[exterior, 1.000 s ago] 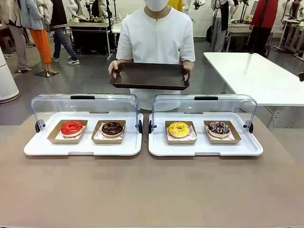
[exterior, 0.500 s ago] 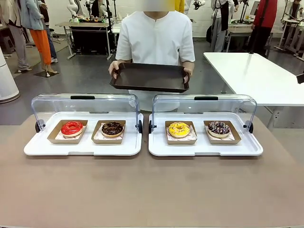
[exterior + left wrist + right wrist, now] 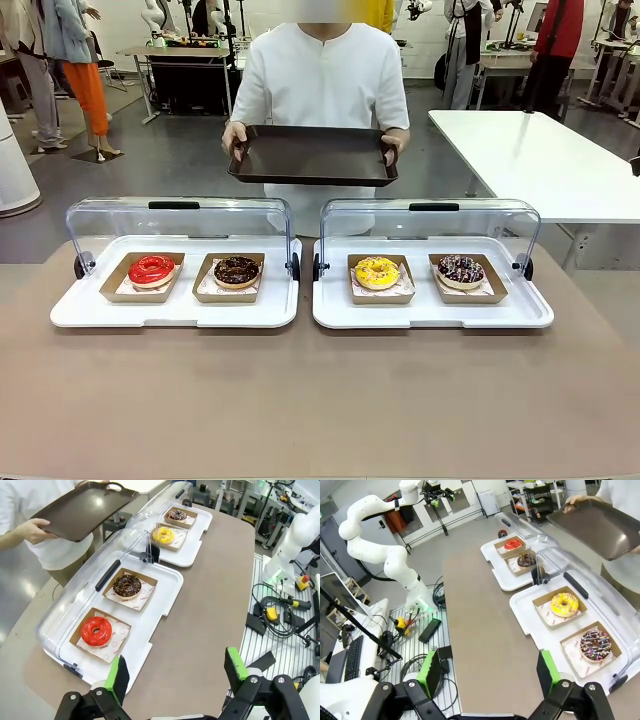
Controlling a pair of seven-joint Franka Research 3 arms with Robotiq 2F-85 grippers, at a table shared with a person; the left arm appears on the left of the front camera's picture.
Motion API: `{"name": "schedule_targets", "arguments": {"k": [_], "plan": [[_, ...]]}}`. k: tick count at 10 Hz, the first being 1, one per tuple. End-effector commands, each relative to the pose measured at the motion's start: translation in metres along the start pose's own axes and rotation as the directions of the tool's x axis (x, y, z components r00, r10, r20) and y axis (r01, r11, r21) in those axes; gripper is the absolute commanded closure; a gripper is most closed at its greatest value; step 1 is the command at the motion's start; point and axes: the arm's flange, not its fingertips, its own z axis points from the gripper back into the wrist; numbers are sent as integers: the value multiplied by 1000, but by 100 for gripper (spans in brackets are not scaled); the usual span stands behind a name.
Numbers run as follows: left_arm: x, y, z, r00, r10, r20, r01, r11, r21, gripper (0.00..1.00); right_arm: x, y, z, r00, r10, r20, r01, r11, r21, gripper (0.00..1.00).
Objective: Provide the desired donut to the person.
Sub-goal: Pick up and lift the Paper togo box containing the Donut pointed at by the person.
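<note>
At the bottom edge of each wrist view, the left gripper (image 3: 176, 672) and the right gripper (image 3: 488, 672) stand wide open, holding nothing. Mid-frame in the front view, left to right, sit a red donut (image 3: 151, 269), chocolate donut (image 3: 237, 270), yellow donut (image 3: 377, 271) and sprinkled donut (image 3: 460, 269). At top centre the person (image 3: 325, 80) holds a dark tray (image 3: 312, 155) in both hands.

The person (image 3: 322, 100) is wearing a white short-sleeved collarless shirt (image 3: 330, 70), the left gripper (image 3: 176, 669) and right gripper (image 3: 487, 671) are rocking black fingers (image 3: 245, 700) with green pads (image 3: 118, 676) and silver screws (image 3: 250, 679), and the left arm (image 3: 395, 562) is looking glossy white at 10 o'clock in the right wrist view.
</note>
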Motion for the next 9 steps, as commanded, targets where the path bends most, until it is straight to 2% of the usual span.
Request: {"name": "schedule_targets", "arguments": {"k": [1,9], "plan": [[0,1,0,1000,-22,16,22,1000,-6,0,0,0,-1,1000,5,10,-5,1000,9,0],[0,1,0,1000,-22,16,22,1000,-6,0,0,0,-1,1000,5,10,-5,1000,9,0]]}}
